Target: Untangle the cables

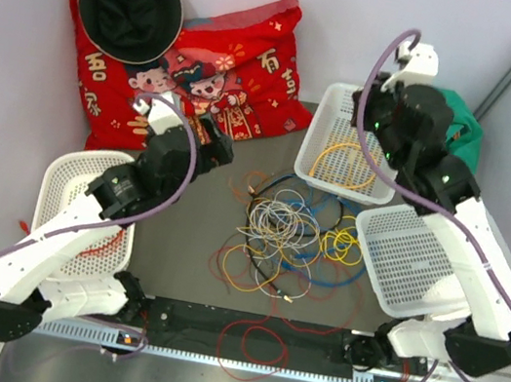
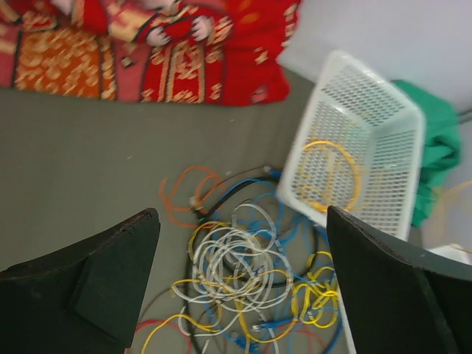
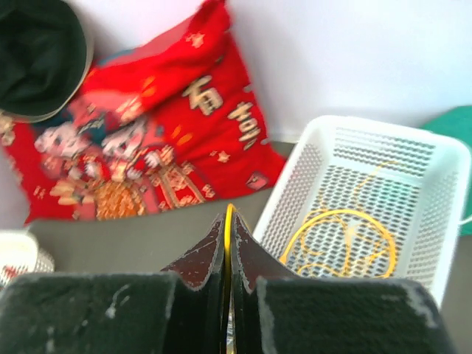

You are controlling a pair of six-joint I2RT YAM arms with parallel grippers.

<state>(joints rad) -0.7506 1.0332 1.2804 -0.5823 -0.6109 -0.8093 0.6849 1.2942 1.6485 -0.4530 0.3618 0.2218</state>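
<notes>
The cables [image 1: 283,231] lie in a tangle of white, yellow, blue, orange, red and black loops on the grey mat; the left wrist view shows the same heap [image 2: 243,273]. My left gripper [image 2: 242,221] hangs open above and just left of the heap [image 1: 221,148], with nothing between its black fingers [image 2: 110,273]. My right gripper [image 3: 228,217] is over the back right basket, shut on a thin yellow cable [image 3: 228,212] whose edge shows between the pads. Another yellow cable [image 3: 343,240] lies coiled in that basket [image 3: 442,221].
A white basket [image 1: 333,116] stands at the back right and a second one [image 1: 410,268] sits tilted under the right arm. A third basket [image 1: 70,178] on the left holds a red cable [image 1: 107,244]. A red cushion [image 1: 249,61], black hat [image 1: 130,6] and green cloth [image 1: 469,130] are at the back.
</notes>
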